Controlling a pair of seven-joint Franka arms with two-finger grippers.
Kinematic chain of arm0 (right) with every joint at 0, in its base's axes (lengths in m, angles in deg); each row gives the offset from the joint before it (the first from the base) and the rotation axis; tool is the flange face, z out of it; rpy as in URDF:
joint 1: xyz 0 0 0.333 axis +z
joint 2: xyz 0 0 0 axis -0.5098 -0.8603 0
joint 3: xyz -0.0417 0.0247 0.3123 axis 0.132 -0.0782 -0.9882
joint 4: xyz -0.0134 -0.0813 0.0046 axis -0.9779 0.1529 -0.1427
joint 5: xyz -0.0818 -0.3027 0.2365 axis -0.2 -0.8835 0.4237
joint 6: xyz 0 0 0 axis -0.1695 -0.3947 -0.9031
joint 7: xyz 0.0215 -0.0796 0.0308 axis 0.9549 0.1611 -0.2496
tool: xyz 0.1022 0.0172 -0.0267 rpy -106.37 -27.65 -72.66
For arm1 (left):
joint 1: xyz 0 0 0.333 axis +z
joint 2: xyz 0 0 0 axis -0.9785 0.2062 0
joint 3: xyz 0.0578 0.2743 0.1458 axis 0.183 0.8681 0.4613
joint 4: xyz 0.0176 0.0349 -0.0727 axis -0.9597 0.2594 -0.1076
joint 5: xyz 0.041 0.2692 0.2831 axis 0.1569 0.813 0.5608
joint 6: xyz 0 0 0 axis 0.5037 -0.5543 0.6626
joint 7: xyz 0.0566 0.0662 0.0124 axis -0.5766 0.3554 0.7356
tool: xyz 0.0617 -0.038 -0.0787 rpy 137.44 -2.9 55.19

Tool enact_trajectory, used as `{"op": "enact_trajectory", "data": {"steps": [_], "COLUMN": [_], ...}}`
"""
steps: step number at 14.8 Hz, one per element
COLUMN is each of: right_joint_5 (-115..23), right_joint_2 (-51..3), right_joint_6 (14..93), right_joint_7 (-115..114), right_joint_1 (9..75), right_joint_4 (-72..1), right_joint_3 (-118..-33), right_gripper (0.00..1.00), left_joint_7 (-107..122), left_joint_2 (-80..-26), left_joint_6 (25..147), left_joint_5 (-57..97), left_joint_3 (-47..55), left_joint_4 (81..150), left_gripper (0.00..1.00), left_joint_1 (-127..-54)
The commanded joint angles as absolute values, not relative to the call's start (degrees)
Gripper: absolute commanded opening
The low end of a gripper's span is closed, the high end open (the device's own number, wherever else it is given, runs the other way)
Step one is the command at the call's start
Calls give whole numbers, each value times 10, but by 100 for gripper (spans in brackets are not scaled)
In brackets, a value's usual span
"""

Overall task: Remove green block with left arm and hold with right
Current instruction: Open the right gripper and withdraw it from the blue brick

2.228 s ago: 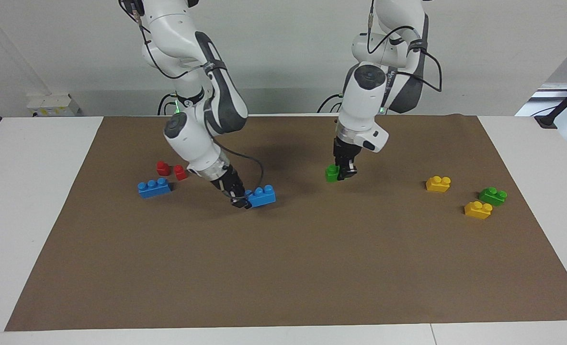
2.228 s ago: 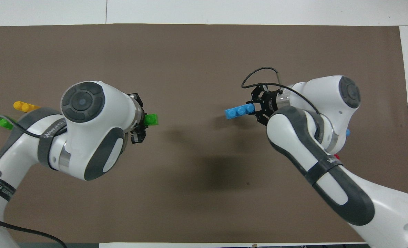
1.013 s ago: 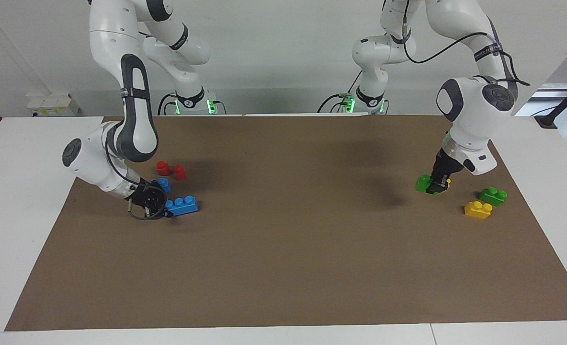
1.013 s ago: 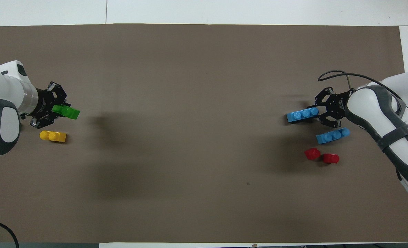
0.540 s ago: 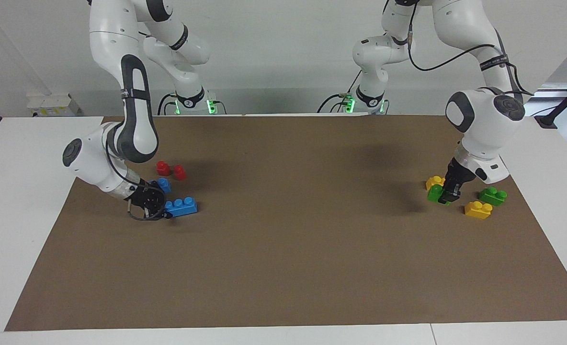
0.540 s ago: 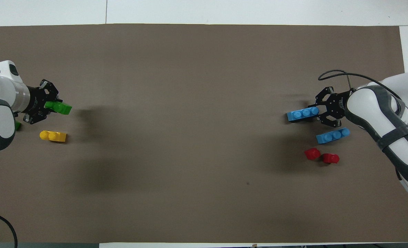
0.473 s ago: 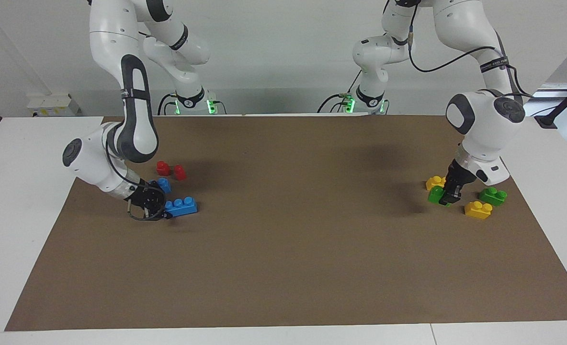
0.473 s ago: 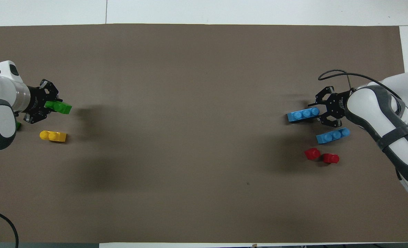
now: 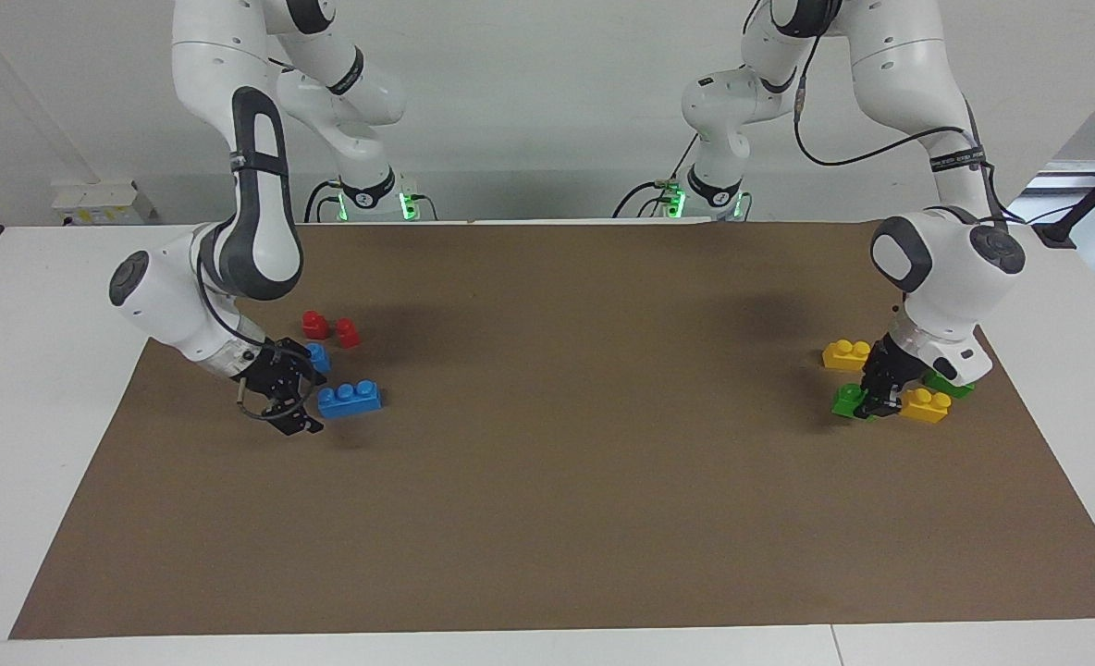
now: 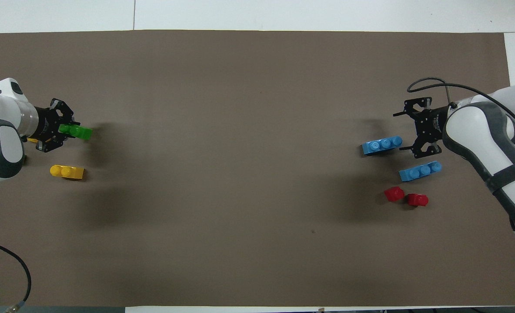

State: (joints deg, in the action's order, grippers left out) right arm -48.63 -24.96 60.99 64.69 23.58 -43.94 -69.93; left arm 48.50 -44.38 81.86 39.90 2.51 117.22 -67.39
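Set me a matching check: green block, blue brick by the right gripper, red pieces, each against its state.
1 green block
2 blue brick
3 red pieces

A on the mat, ungripped, at the right gripper's open jaws
B nearest the robots at the right arm's end
C clamped in the left gripper

Pairs: 1-C, 2-A, 3-B

green block lowered toward mat, right gripper released blue brick

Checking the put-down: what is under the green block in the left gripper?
Brown mat lies under the green block; the left gripper covers one end. Contact cannot be told.
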Motion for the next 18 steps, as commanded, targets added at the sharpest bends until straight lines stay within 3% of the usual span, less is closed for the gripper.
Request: {"op": "enact_trajectory", "data": {"steps": [1, 6, 9, 10, 11, 15, 18], "right_joint_5": [-526, -613, -648, -665, -682, -712, -756], "right_joint_2": [-215, -197, -156, -140, -124, -69, -51], "right_joint_6": [566, 423, 388, 378, 363, 303, 301], "right_joint_7": [661, 596, 434, 388, 349, 214, 92], "right_joint_1": [234, 236, 236, 237, 242, 258, 263], "right_joint_4": [-414, -304, -291, -292, -292, -292, -291], "right_joint_3": [-701, -708, -709, -710, -710, -711, -722], "right_gripper": [99, 100, 100, 100, 100, 100, 100], "left_joint_7": [495, 495, 491, 489, 488, 488, 488], "left_joint_2": [-413, -384, -383, -383, -383, -385, -403], "left_joint_6": [832, 848, 858, 857, 852, 846, 826], "left_joint_5": [383, 388, 391, 394, 408, 423, 423], "left_joint_3": [21, 21, 21, 22, 22, 21, 21], "left_joint_4": [1147, 1129, 1130, 1129, 1129, 1129, 1129], "left_gripper": [0, 0, 0, 33, 99, 100, 100], "left_joint_1": [-668, -668, -668, -669, -671, -674, -673]}}
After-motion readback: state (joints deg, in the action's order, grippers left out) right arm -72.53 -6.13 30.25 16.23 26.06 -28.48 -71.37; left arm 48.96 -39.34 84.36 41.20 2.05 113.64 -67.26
